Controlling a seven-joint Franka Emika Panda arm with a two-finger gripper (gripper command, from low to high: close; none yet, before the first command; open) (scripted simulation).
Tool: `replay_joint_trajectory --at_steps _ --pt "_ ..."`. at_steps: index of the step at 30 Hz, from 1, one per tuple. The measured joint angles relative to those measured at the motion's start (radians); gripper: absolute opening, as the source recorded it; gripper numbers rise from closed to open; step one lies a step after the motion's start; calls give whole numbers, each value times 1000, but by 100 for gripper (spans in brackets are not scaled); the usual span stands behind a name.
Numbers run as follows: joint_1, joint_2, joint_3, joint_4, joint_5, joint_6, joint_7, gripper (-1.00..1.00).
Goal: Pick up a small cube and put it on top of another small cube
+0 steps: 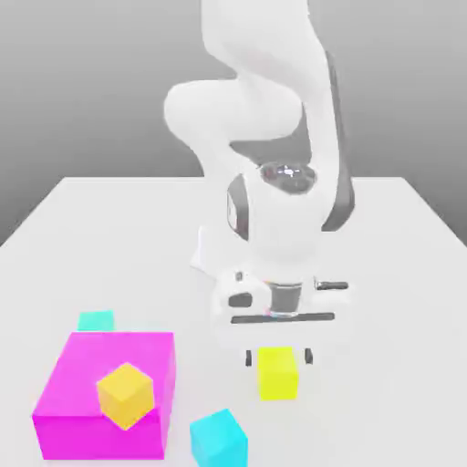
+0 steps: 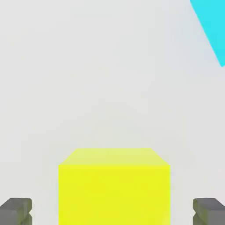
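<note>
small cube (image 1: pixel 127 396) on large block (image 1: pixel 102 383).

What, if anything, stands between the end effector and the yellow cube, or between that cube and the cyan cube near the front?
Nothing visible: the open end effector flanks the yellow cube, and bare table separates it from the cyan cube.

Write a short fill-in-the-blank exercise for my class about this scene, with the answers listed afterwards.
The gripper is ____, not shut.
The cube between its fingers is ____.
The small orange cube rests on the large ____ block.
In the exterior view, the nearer turquoise cube lies to the block's ____.

Missing words: open; yellow; magenta; right.
</note>
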Motion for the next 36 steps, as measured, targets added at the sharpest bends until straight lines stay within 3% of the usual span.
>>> replay_joint_trajectory --at_steps 7,14,16,27,31,35,36 --pt "-2 -3 2 -1 -3 -2 3 -100" --pt "-33 -232 47 -40 78 -191 -57 -100" --pt "-47 -279 4 -47 67 -231 -34 -100" --pt "-514 -482 -291 -73 -45 -403 161 -100" --pt "-548 -412 -338 -76 -13 -331 154 -100" --pt "-527 -269 -338 -75 91 -193 82 -100" --pt "-527 -249 -332 -75 109 -174 70 100"
